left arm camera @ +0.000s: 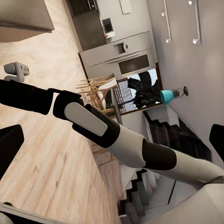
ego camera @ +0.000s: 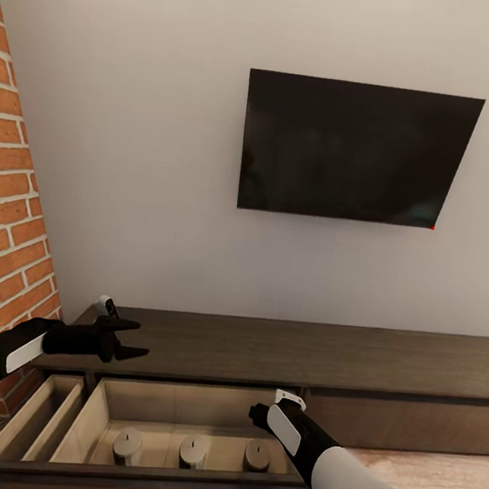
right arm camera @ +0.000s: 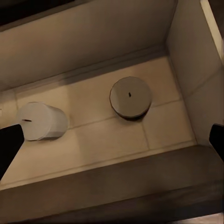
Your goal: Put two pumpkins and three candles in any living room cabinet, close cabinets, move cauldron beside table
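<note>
The long dark-brown cabinet [ego camera: 301, 350] stands against the wall with a pale-lined drawer [ego camera: 87, 424] pulled out at its left end. Three beige candles [ego camera: 128, 444] [ego camera: 194, 449] [ego camera: 257, 453] stand in a row on the drawer floor. Two of them, one upright [right arm camera: 130, 96] and the other [right arm camera: 42, 121] beside it, appear in the right wrist view. My right gripper [right arm camera: 112, 144] hangs open over the drawer's right side, above the candles and touching nothing. My left gripper [ego camera: 138, 340] is open and empty above the cabinet top's left end. The pumpkins, cauldron and table are out of view.
A second open compartment [ego camera: 36, 411] lies left of the candle drawer. A red brick column [ego camera: 10, 233] rises at the left, close to my left arm. A dark television [ego camera: 354, 151] hangs on the wall above the cabinet. Wooden floor [ego camera: 429, 486] shows at the lower right.
</note>
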Available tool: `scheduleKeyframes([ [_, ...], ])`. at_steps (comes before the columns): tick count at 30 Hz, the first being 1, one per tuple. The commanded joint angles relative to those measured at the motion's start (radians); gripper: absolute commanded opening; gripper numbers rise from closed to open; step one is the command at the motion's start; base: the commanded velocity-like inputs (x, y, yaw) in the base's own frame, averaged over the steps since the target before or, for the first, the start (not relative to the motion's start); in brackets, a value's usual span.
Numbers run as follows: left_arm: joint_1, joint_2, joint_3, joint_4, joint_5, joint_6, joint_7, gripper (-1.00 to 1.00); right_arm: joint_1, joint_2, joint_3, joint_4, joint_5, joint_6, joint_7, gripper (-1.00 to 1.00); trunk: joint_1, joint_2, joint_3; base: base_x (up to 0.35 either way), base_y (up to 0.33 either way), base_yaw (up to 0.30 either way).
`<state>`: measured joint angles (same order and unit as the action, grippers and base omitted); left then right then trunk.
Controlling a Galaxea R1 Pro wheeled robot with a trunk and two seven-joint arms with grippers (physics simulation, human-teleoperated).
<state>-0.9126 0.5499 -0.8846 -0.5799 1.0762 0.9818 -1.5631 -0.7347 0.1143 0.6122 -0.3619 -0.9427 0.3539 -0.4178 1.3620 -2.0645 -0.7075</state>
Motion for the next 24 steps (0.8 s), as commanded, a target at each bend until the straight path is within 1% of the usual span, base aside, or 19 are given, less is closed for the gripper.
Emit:
scheduleKeyframes([
  [1,-0.002,0.001,-0.007,0.000,0.001,0.010,-0.008,1.00,-0.001,-0.001,0.007,-0.001,-0.007,0.003,-0.007,1.00,-0.004,0.007,0.002,-0.003,0.000,0.000],
  [5,-0.002,0.001,-0.007,0.000,0.001,0.010,-0.008,1.00,-0.001,-0.002,0.007,-0.001,-0.007,0.003,-0.007,1.00,-0.019,0.035,0.015,-0.023,0.000,0.000],
  [7,-0.002,0.001,-0.007,0.000,0.001,0.010,-0.008,1.00,-0.001,-0.002,0.007,-0.002,-0.007,0.002,-0.007,1.00,-0.027,0.049,0.021,-0.220,0.000,0.000],
  [24,-0.002,0.001,-0.008,0.000,-0.002,0.010,-0.008,1.00,-0.001,-0.002,0.007,-0.002,-0.001,0.002,-0.007,1.00,-0.092,0.168,0.074,-0.331,0.000,0.000],
])
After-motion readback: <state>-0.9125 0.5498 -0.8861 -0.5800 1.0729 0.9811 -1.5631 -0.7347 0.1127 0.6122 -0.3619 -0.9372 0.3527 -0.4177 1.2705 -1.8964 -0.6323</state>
